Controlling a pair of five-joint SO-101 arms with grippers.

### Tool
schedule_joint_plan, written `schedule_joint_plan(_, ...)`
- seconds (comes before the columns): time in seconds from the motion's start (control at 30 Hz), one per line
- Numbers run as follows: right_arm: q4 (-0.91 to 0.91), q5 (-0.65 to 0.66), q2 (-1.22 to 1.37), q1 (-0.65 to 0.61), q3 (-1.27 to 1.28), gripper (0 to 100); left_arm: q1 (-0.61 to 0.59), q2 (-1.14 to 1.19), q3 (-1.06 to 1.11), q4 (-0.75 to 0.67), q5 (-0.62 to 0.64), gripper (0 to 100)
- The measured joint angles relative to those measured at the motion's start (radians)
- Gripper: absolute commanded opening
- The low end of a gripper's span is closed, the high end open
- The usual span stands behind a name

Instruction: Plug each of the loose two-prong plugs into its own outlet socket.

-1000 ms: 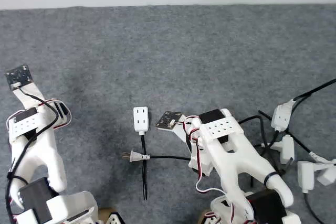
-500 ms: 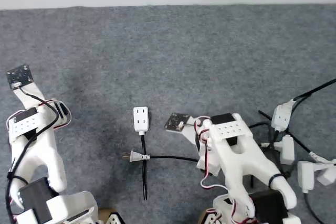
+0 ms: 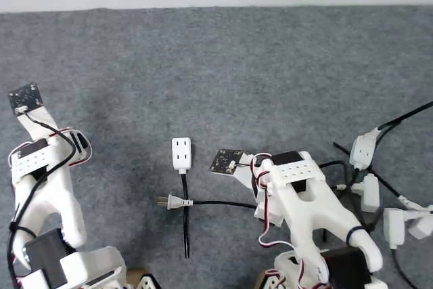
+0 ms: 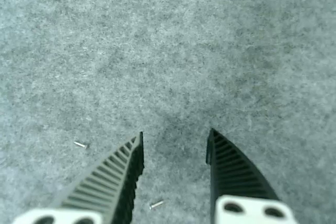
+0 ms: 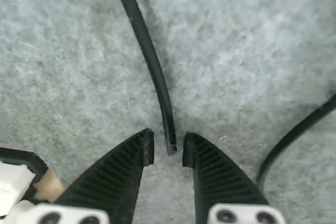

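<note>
The right gripper (image 5: 164,150) has its jaws a little apart, with the black cord (image 5: 149,61) lying between the tips, not squeezed. The plug (image 3: 174,202) on what seems the same cord lies in the lower middle of the high view, just below the white socket (image 3: 180,153). To do this well, the arm should likely close softly on the cord, or slide nearer the plug so it does not flop. The left gripper (image 4: 173,153) is open over bare grey carpet (image 4: 210,51)
</note>
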Motion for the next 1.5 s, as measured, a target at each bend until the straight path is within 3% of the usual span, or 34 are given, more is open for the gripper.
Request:
schedule_joint_plan(0.3,0.018,0.008,0.068,0.012,-0.054,0.9,0.0,0.0,0.0,0.0,0.0,19)
schedule_joint_plan(0.57,0.224,-0.095,-0.061,0.015,-0.21,0.9,0.0,0.0,0.0,0.0,0.0,19)
schedule_joint_plan(0.87,0.471,-0.255,-0.327,0.026,-0.609,0.9,0.0,0.0,0.0,0.0,0.0,19)
schedule_joint_plan(1.17,0.658,-0.463,-0.354,-0.058,-1.108,0.8,0.0,0.0,0.0,0.0,0.0,19)
schedule_joint_plan(1.5,0.66,-0.486,-0.311,-0.061,-1.063,0.8,0.0,0.0,0.0,0.0,0.0,18)
